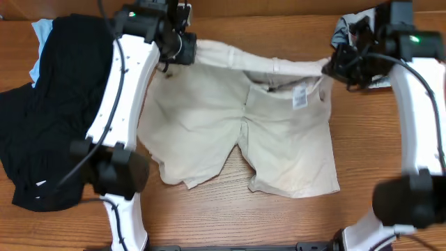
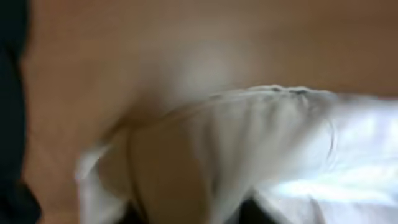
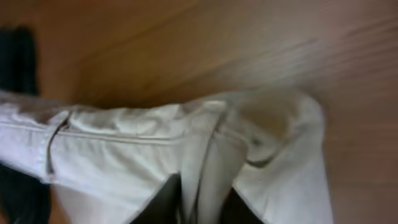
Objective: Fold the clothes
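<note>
Now, left gripper (image 1: pixel 182 43) sits on one end of the waistband, right gripper (image 1: pixel 336 66) on the other, with cloth running between the right one's fingers (image 3: pixel 163 200). Clamped or loosened, I can't tell on either side. The waistband is strung between them at the far side, and the cream shorts (image 1: pixel 279 132) lie spread on the wooden table (image 1: pixel 230 216), legs toward the near edge. A black garment (image 1: pixel 49 104) is heaped beside the left arm.

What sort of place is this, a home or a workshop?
Probably a robotics lab bench, not a home: two white robot arms work over a wooden table, with beige shorts and a black garment on it.
</note>
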{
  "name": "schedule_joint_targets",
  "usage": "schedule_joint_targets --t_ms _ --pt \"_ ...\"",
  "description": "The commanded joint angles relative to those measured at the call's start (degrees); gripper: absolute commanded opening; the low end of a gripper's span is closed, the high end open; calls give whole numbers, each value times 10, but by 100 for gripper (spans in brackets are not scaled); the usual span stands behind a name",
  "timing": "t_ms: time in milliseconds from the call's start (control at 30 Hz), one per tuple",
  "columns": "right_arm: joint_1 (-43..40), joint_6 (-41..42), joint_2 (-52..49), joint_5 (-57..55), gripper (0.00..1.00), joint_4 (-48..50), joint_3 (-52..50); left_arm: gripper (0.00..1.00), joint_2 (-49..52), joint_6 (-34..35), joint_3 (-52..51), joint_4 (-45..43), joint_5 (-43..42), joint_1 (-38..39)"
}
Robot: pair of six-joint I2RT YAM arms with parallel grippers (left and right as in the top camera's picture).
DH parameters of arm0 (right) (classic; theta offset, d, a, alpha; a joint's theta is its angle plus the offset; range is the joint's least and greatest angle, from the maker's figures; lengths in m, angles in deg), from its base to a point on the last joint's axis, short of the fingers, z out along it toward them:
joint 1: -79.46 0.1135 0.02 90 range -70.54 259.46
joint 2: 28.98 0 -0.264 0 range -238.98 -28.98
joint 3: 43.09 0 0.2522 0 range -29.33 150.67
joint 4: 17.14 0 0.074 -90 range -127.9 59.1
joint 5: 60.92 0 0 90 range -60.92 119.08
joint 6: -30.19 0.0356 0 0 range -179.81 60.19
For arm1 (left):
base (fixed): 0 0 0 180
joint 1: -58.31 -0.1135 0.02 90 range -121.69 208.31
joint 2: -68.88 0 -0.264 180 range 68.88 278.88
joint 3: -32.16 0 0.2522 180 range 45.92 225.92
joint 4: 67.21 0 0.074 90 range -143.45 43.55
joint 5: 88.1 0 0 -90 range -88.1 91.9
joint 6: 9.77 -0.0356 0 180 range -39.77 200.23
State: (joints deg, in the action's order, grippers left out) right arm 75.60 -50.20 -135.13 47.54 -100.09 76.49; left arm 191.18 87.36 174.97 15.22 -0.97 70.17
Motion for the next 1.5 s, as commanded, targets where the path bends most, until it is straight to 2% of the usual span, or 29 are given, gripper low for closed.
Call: schedule_joint_targets --t_ms 0,33,100,233,433,667,867,1133,1467 --pt "-13 -37 -37 -10 98 68 5 100 26 24 3 -74 72 -39" --pt "-13 -38 -49 25 100 114 5 100 29 37 3 -114 51 -39" --pt "-13 -41 -50 51 100 147 6 99 24 49 9 -148 21 -41" --pt "-13 -41 -35 56 100 137 35 100 8 48 55 -158 -8 -43" --pt "-13 -41 -3 41 100 46 42 100 -12 -14 113 -65 -8 -43" --pt "-10 -36 -2 41 100 -56 14 100 -7 -64 104 46 -8 -43" --pt "-3 -8 -2 22 100 -61 -84 100 -7 -70 59 48 -8 -43" --pt "-3 45 -2 17 98 28 -269 100 -7 -85 41 49 7 -43" --pt "-2 118 -2 -50 95 118 -392 100 -7 -84 41 51 3 -43"
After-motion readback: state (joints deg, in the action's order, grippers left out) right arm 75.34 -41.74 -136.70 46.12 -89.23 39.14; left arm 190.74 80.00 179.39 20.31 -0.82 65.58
